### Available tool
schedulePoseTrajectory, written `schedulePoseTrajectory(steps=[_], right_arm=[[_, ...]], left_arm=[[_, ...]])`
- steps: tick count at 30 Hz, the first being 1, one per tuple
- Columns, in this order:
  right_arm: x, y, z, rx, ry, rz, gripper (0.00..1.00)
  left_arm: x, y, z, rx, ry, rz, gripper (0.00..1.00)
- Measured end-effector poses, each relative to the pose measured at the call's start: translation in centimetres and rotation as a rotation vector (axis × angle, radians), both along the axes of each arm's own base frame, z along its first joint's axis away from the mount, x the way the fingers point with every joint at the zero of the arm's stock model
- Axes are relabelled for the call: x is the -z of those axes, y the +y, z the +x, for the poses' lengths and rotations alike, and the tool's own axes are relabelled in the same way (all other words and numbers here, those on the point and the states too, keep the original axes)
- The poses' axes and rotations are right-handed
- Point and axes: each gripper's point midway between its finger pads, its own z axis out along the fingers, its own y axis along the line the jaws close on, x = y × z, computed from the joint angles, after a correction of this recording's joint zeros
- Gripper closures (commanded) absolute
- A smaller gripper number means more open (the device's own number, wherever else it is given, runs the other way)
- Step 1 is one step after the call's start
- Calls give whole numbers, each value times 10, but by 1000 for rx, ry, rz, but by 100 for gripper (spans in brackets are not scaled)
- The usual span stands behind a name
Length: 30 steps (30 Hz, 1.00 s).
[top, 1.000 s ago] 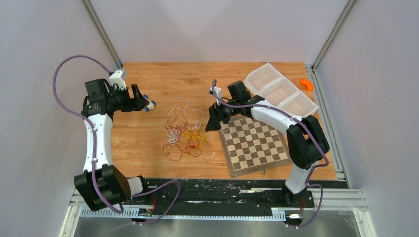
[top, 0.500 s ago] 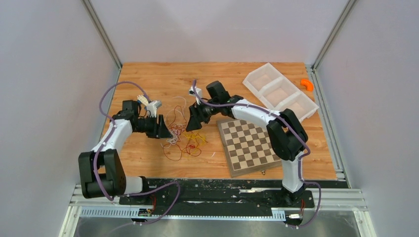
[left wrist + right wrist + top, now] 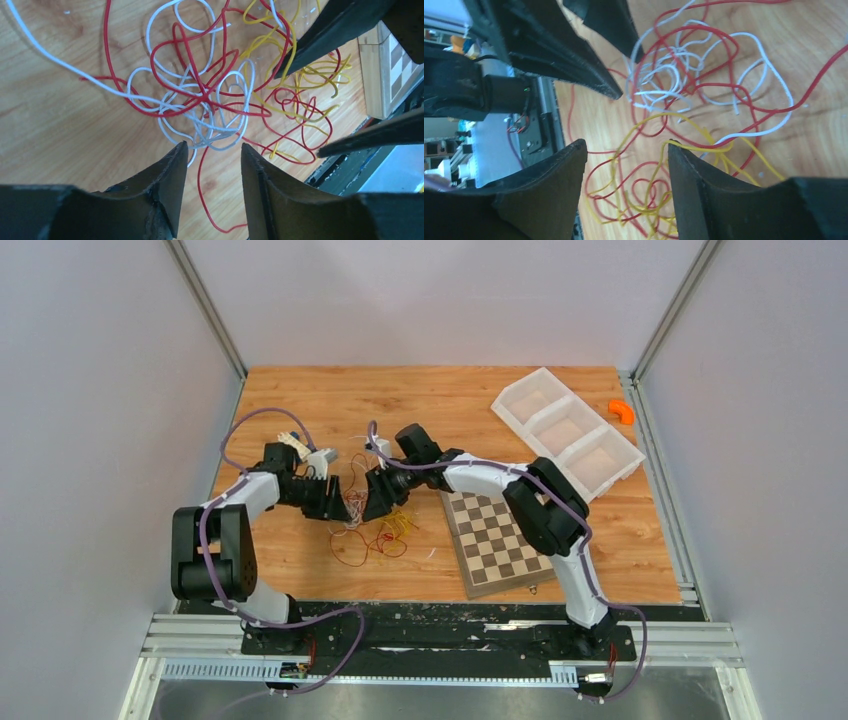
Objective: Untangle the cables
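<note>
**Both grippers spread, nosed into the cable knot**

The cables (image 3: 372, 528) lie in one tangle on the wooden table (image 3: 290, 400), mid-table and just left of the chessboard (image 3: 505, 530). Red, white and yellow-orange strands are all interlaced. The white loops bunch on the left-arm side and the yellow ones on the chessboard side. Red runs through both and loops out toward the near edge.

The left gripper (image 3: 338, 506) is low at the left edge of the tangle, pointing right. The right gripper (image 3: 372, 506) faces it from the chessboard side. Their tips are near each other but apart, with the knot between and under them.

Left wrist view: the fingers (image 3: 167, 175) are apart. The lower edge of the white bunch and one red strand lie in the gap, and nothing is pinched.

Right wrist view: the fingers (image 3: 704, 190) are also apart, with yellow and red strands crossing the gap. One yellow strand runs right at a fingertip, possibly touching; I can't tell from this angle. No wire is clamped.

Elsewhere, a white three-compartment tray (image 3: 565, 430) sits at the far right, beyond the chessboard. A small orange piece (image 3: 622, 411) lies near the tray's far corner, by the table's right edge.
</note>
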Motion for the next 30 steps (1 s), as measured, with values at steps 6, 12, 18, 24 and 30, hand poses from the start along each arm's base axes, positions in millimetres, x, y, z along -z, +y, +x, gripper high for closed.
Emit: schedulePoseTrajectory(steps=[6,12,18,24,30], right_arm=[[37,0,14,70,-5,-70,66],[57,-10,19,119,-36,-130,92],[58,-14,22,127,-63,-126,97],[57,-18,23,127,-63,-121,97],[57,-19,24,126,-58,-118,97]], left_arm=[[7,-5,-2,32,19,16,100],[-70,1,1,40,-224,65,100],[-166,-1,-10,60,-567,84,69],[-117,6,-9,96,-435,128,47],[-34,4,-15,88,-162,122,44]])
